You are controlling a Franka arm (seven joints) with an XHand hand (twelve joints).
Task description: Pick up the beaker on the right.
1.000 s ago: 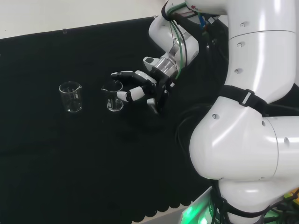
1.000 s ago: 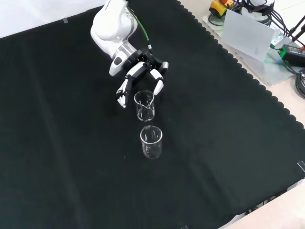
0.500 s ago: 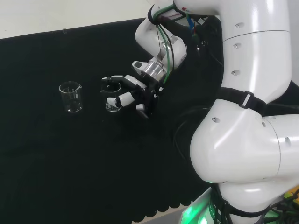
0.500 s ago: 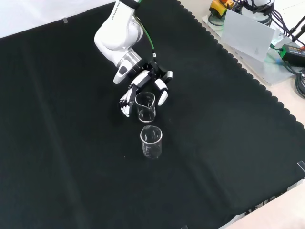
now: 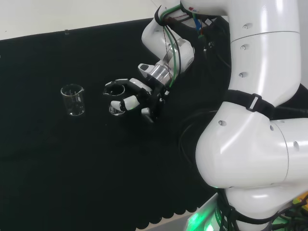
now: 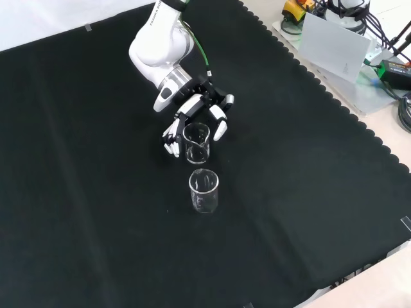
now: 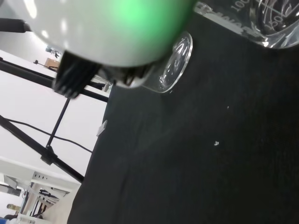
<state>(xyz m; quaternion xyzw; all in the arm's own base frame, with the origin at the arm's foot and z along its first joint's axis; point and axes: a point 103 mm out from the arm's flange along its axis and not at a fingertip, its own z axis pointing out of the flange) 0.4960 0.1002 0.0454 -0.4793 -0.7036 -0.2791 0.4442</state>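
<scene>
- The head view shows two clear glass beakers on the black cloth [image 5: 57, 163] side by side: the right beaker [image 5: 115, 98] sits inside the hand [image 5: 137, 96], and the left beaker [image 5: 73, 100] stands well apart from it, free of any contact.
- The front view shows the same pair one behind the other instead: the farther beaker [image 6: 196, 143] lies between the hand's fingers [image 6: 171, 138] and thumb, and the nearer one [image 6: 204, 190] stands just below it in the picture.
- In the front view the fingers curve round one side of the farther beaker and the thumb [image 6: 219, 126] round the other, so the hand is curled about it (whether every fingertip touches glass I cannot tell).
- The wrist view shows, past a blurred white part of the hand [image 7: 107, 32], a round glass base [image 7: 174, 63] and a glass wall with printed marks [image 7: 261, 23] close up.
- Count: two beakers, one hand.
- Both beakers stand upright on the cloth, long axis vertical, mouths up; the left beaker's spout points right in the head view.
</scene>
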